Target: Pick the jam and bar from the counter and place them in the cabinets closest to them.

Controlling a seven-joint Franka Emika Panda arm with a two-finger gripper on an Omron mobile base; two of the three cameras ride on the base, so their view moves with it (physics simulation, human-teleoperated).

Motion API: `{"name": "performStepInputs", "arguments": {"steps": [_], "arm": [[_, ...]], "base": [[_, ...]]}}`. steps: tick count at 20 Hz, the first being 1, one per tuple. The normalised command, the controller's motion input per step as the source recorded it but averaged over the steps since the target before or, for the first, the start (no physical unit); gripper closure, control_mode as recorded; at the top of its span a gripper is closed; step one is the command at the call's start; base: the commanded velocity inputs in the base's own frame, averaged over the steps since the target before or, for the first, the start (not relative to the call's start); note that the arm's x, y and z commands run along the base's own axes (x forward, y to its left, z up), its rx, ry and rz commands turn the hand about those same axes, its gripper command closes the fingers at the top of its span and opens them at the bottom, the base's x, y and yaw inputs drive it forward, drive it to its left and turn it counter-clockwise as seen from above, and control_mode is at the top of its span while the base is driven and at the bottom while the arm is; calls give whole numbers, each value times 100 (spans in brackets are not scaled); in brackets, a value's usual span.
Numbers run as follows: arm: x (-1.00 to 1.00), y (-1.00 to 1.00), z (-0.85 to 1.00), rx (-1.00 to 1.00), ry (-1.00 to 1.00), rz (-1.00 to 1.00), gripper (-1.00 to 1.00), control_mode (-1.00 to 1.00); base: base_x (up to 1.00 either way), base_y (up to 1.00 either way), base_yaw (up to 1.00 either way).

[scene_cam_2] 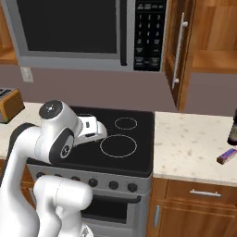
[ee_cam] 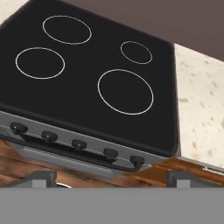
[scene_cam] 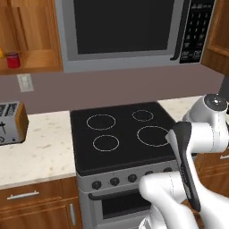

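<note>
The red jam jar (scene_cam: 13, 59) stands on the plank shelf of the left wall cabinet (scene_cam: 38, 56), which is open. On the cream counter (scene_cam_2: 194, 139) right of the stove lies the purple bar (scene_cam_2: 227, 156), near the front edge. The right wall cabinet (scene_cam_2: 214, 58) has its door (scene_cam_2: 178, 51) swung open. My gripper (ee_cam: 113, 179) hangs over the stove's front, well left of the bar. Its two fingertips (ee_cam: 43, 177) stand wide apart with nothing between them, so it is open. My hand (scene_cam_2: 90, 129) sits above the stove's front edge.
A black stovetop (scene_cam: 120, 134) with knobs lies under the grey microwave (scene_cam: 129, 29). A toaster (scene_cam: 11, 123) stands on the left counter. A dark wine bottle (scene_cam_2: 233, 129) stands just behind the bar. My white arm (scene_cam: 197, 143) fills the lower right of the left base view.
</note>
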Motion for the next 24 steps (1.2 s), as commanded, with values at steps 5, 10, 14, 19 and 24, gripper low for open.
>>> {"name": "performStepInputs", "arguments": {"steps": [5, 10, 14, 19, 24], "arm": [[0, 0, 0, 0, 0, 0, -100, 100], [0, 0, 0, 0, 0, 0, -100, 100], [0, 0, 0, 0, 0, 0, -100, 100], [0, 0, 0, 0, 0, 0, -100, 100], [0, 0, 0, 0, 0, 0, -100, 100]], "base": [[-20, -71, -5], [-22, -71, -6], [-19, -72, -5], [-15, -69, -4], [-8, -67, -3]]}}
